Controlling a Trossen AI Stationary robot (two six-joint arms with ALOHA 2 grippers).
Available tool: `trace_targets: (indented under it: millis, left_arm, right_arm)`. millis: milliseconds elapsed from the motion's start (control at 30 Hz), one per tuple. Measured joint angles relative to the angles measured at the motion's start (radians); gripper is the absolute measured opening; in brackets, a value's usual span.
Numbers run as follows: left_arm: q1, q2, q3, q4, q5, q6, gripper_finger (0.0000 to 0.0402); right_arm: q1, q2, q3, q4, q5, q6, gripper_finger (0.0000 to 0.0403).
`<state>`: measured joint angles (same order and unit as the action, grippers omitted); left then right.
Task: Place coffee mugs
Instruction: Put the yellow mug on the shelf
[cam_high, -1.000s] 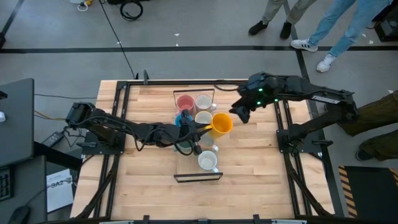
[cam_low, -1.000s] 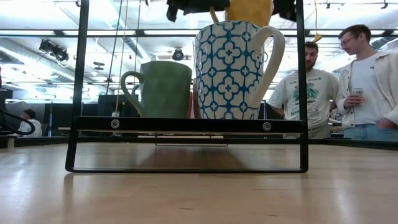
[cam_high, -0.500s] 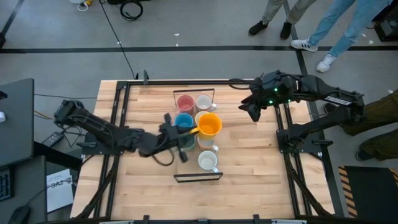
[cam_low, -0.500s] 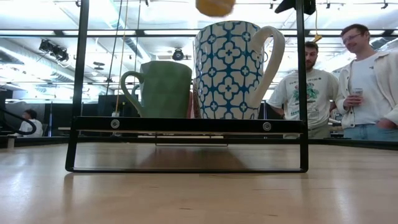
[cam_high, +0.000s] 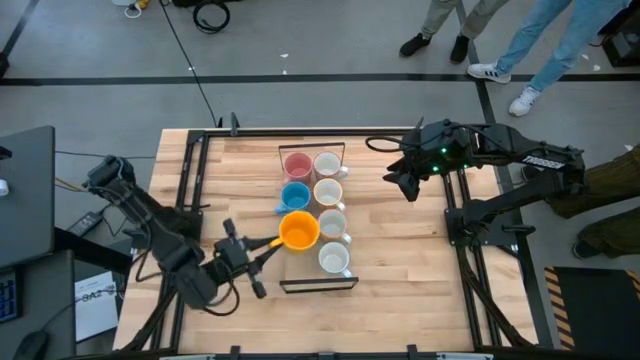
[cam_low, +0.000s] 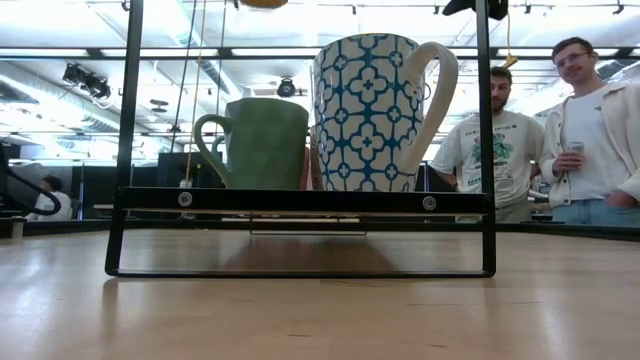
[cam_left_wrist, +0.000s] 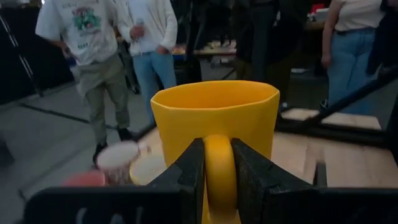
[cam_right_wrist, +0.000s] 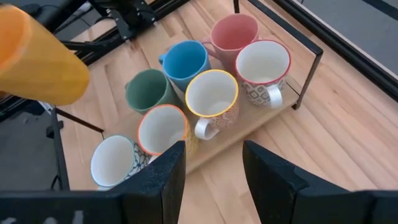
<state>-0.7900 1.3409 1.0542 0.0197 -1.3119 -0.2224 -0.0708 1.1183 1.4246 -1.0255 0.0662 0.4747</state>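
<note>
Wooden tray (cam_right_wrist: 292, 102), framed by a thin black metal rail, sits mid-tabletop (cam_high: 400, 260) and holds seven mugs in two rows. Inside it I can see a pink mug (cam_right_wrist: 233, 31), a blue mug (cam_right_wrist: 186, 59) and a green mug (cam_right_wrist: 149, 89) along one side, and four white mugs (cam_right_wrist: 211, 93) with patterned outsides along the other; all stand upright and look empty. From table height the nearest white one shows a blue lattice print (cam_low: 368, 110) beside the faceted green one.

Held above the tray's near-left corner is the orange mug (cam_high: 298, 230), glossy, with a faintly faceted rim. The left end effector (cam_left_wrist: 217, 163) is clamped on its handle, one finger either side of the loop.

The right end effector (cam_right_wrist: 211, 162) hangs off to the tray's far right, fingers parted and holding nothing.

People stand beyond the tabletop; I can read no writing anywhere.
</note>
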Motion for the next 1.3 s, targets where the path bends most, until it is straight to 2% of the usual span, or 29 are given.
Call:
trace_targets:
  millis: [167,333,433,700,1033,1300]
  left_arm:
    - [-0.047,0.000,-0.067,-0.125,-0.007,-0.265,0.0062]
    - [-0.056,0.000,-0.158,-0.118,-0.004,-0.387,0.0062]
    - [-0.054,0.001,-0.210,-0.112,0.032,-0.454,0.0062]
    - [-0.056,0.006,-0.309,0.066,0.101,-0.470,0.0062]
    - [-0.052,0.166,-0.320,0.199,0.111,-0.463,0.0062]
    - [-0.036,0.243,-0.320,0.253,0.108,-0.463,0.0062]
  right_arm:
    - [0.019,0.000,0.000,0.006,-0.004,0.000,0.0165]
    - [0.037,0.000,0.000,0.015,-0.004,0.000,0.0165]
    - [0.044,0.000,0.000,0.024,-0.004,0.000,0.0165]
    - [0.045,0.000,0.000,0.063,-0.004,-0.005,0.0164]
    - [0.045,0.001,0.000,0.067,-0.005,-0.007,0.0164]
    - [0.045,0.001,0.000,0.067,-0.007,-0.007,0.0164]
